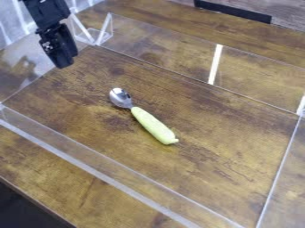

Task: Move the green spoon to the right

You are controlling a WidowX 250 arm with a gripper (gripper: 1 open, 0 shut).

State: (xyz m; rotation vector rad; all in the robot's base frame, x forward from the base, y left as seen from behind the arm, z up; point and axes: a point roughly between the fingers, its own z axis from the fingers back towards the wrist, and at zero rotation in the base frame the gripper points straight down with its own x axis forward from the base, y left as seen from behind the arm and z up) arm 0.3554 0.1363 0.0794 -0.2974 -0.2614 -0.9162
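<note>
The green spoon (144,116) lies flat on the wooden table (226,125), near the middle of the walled area. Its silver bowl points to the upper left and its pale yellow-green handle to the lower right. My black gripper (60,61) hangs at the far upper left, pointing down at the table, well apart from the spoon. Nothing shows between its fingers, which look close together, but the gap is too dark and small to read.
Low clear acrylic walls (119,176) fence the work area along the front, left and right (284,169) sides. A clear plastic stand (98,28) sits behind the gripper. A solid white strip stands at the back.
</note>
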